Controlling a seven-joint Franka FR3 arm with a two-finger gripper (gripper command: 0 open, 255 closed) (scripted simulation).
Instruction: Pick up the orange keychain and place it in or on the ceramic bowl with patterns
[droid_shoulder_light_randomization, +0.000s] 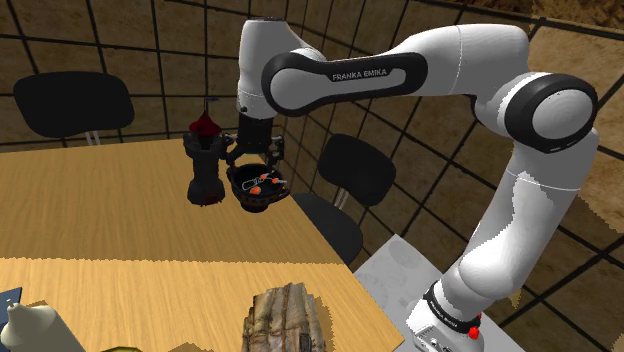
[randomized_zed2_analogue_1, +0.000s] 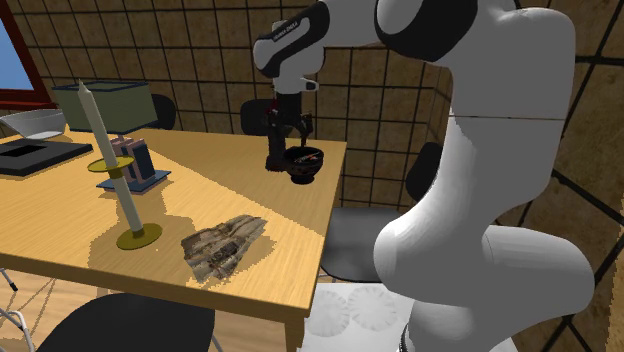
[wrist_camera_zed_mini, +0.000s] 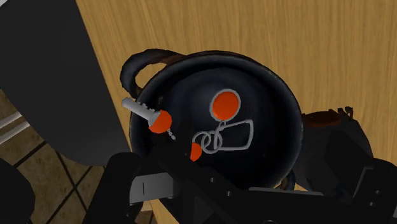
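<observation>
The bowl (droid_shoulder_light_randomization: 256, 199) is black and glossy and stands near the table's far edge; it also shows in the second exterior view (randomized_zed2_analogue_1: 306, 168) and fills much of the wrist view (wrist_camera_zed_mini: 267, 83). Inside it lies the orange keychain (wrist_camera_zed_mini: 224, 104): orange discs, a wire ring and a grey key (wrist_camera_zed_mini: 141, 111) resting against the rim. It appears as orange specks in the shoulder view (droid_shoulder_light_randomization: 265, 184). My gripper (droid_shoulder_light_randomization: 257, 163) hangs just above the bowl, open, its fingers (wrist_camera_zed_mini: 137, 184) apart and clear of the keychain. The gripper (randomized_zed2_analogue_1: 291, 132) points straight down.
A black figure with a red top (droid_shoulder_light_randomization: 203, 160) stands right beside the bowl. A crumpled brown lump (droid_shoulder_light_randomization: 285, 315) lies near the wooden table's (droid_shoulder_light_randomization: 120, 220) front. A tall candle on a holder (randomized_zed2_analogue_1: 122, 190), books (randomized_zed2_analogue_1: 135, 160) and black chairs (droid_shoulder_light_randomization: 355, 170) surround the area.
</observation>
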